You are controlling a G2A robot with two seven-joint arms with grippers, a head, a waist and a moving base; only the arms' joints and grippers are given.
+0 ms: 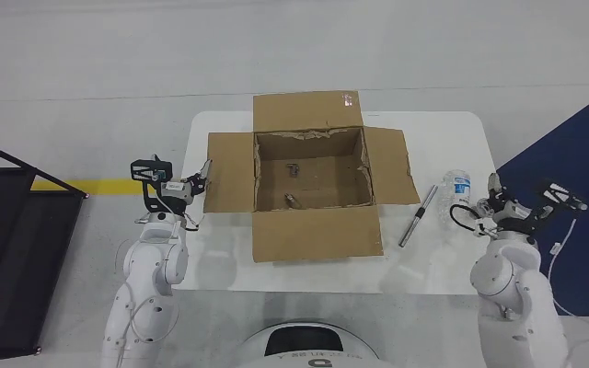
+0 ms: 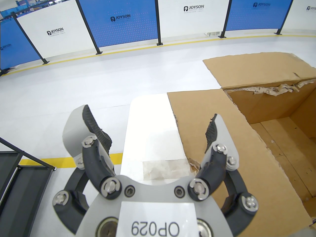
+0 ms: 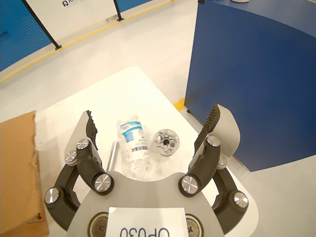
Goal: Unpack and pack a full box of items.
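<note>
While the box (image 1: pixel 317 235) sits open in the middle of the table (image 1: pixel 433 267) with its flaps spread flat, two small metal pieces lie on its floor, one near the middle (image 1: pixel 294 168) and one close to the near wall (image 1: pixel 293 200). That second piece is your trouble: a gripper coming down for it could, I judge, strike the wall or drag the box along.

To the right of the box lie a thin rod (image 1: pixel 416 217) just beside the flap, a clear bottle (image 3: pixel 134 146) on its side, and a round metal hub (image 3: pixel 166 144) near the table's edge. The bottle looks likely to roll under a glancing pinch, and a careless nudge could send the hub over the edge.

Your right gripper (image 3: pixel 152 114) hangs above bottle and hub, jaws wide apart, holding nothing. Your left gripper (image 2: pixel 149 114) hovers at the table's left edge beside the flap, likewise spread and empty. Swing it inward too low and it may snag that flap.
</note>
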